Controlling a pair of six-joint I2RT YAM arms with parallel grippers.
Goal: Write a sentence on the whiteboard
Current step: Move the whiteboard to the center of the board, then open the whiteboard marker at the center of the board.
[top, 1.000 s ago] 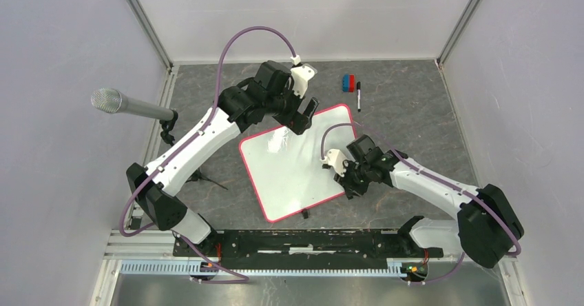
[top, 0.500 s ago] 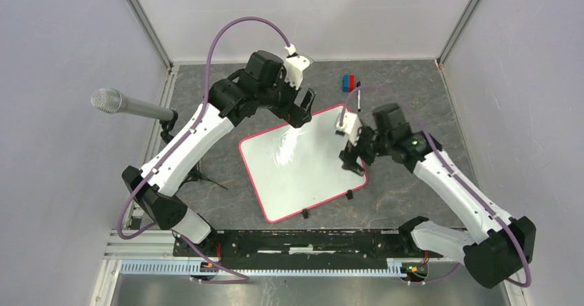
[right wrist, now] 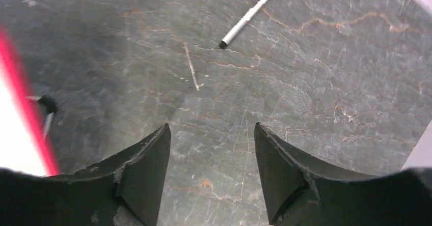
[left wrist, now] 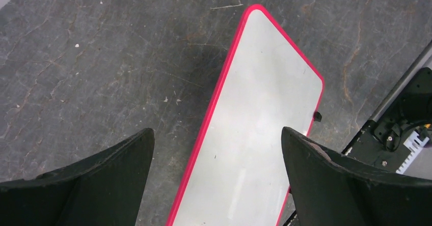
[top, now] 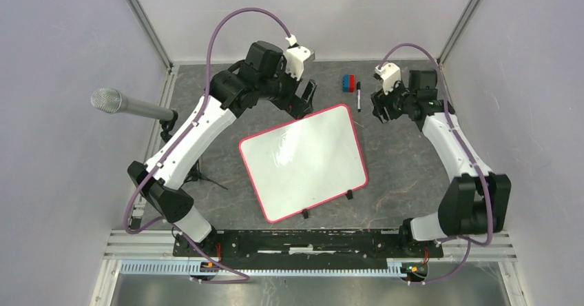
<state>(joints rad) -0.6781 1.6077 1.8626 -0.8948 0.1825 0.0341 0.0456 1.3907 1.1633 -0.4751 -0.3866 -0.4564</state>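
The whiteboard (top: 303, 161) lies tilted on the grey table, white with a red-pink rim and small black clips on its near edge. No writing shows on it; the sentence is absent. It also shows in the left wrist view (left wrist: 254, 129). My left gripper (top: 305, 106) is open and empty, above the board's far-left edge. My right gripper (top: 380, 107) is open and empty, right of the board's far corner, near a black-and-white marker (top: 359, 96). The marker also shows in the right wrist view (right wrist: 247, 18), ahead of the fingers.
A blue and red block (top: 349, 82) lies beside the marker near the back wall. A microphone (top: 131, 106) on a stand reaches in from the left. Walls close the table at back and sides. The rail (top: 303, 240) with the arm bases runs along the near edge.
My right arm has swung from the board's right edge toward the back wall, near the marker. My left gripper has shifted slightly back over the board's far-left edge.
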